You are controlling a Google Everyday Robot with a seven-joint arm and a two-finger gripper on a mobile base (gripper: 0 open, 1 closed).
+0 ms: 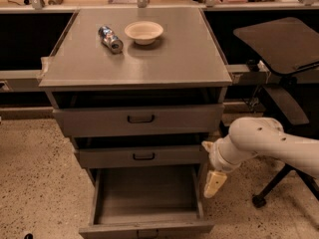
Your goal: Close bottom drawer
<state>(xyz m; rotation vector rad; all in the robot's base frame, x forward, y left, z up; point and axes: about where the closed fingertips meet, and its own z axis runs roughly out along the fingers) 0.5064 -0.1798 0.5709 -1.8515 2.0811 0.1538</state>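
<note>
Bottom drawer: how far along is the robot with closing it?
Nothing looks done: the bottom drawer stands pulled far out, its grey inside showing. In hand: the gripper hangs beside the drawer's right wall, short of its front. Left: reach the front and push it in.

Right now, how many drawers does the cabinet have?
3. Top drawer highest, middle drawer below it, bottom drawer lowest and pulled far out. The gripper hangs just right of the bottom drawer.

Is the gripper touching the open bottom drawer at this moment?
Cannot tell. In the camera view the gripper hangs close beside the right wall of the bottom drawer, but this single angle shows neither contact nor a clear gap.
</note>
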